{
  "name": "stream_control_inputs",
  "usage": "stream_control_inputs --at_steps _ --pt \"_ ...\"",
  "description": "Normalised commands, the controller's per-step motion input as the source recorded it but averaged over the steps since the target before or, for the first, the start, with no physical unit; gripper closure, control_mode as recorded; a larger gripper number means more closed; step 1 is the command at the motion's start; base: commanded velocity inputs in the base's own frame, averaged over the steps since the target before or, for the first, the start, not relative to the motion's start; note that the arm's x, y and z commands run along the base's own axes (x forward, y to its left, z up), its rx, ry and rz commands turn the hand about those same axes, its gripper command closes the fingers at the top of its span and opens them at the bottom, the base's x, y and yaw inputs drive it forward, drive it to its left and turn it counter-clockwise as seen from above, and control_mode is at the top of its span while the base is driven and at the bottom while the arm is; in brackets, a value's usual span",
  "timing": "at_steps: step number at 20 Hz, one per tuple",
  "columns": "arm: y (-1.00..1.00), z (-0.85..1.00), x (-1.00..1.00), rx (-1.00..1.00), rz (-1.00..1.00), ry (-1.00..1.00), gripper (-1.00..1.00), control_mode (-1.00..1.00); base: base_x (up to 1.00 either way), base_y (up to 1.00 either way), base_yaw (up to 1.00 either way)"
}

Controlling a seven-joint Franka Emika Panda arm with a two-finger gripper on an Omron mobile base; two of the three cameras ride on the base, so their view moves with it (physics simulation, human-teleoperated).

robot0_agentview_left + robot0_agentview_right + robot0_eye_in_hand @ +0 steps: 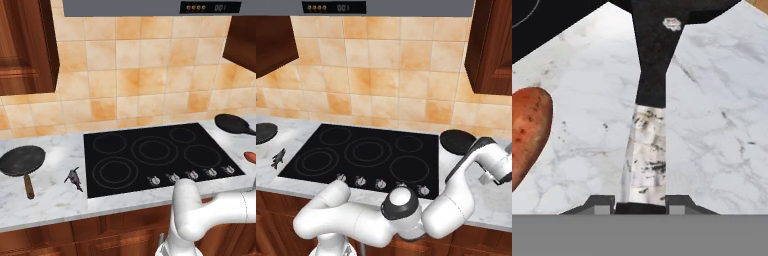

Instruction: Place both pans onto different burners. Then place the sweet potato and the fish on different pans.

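Your hand (640, 204) is clenched on the thin whitish, dark-marked handle of the round black pan (650, 60); lift level, clear of the orange-red sweet potato (527, 132).

Only readable thing here is the little display on the range hood (150, 7) above the cooktop: it says "001" in pale digits on a dark panel (210, 7), far right end of the hood from the left base view, with four small amber lights next to it. Same panel (333, 7) in the right base view.
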Motion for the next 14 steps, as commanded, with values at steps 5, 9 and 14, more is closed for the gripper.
stream_control_inputs --at_steps 5,9,14 --pt "0.09 0.0 0.0 0.0 0.21 -0.01 1.0 -1.0 0.0 0.0 0.0" --pt "0.11 0.01 0.0 0.0 0.24 0.0 1.0 -1.0 0.0 0.0 0.0" --pt "0.1 0.01 0.0 0.0 0.23 0.0 1.0 -1.0 0.0 0.0 0.0"
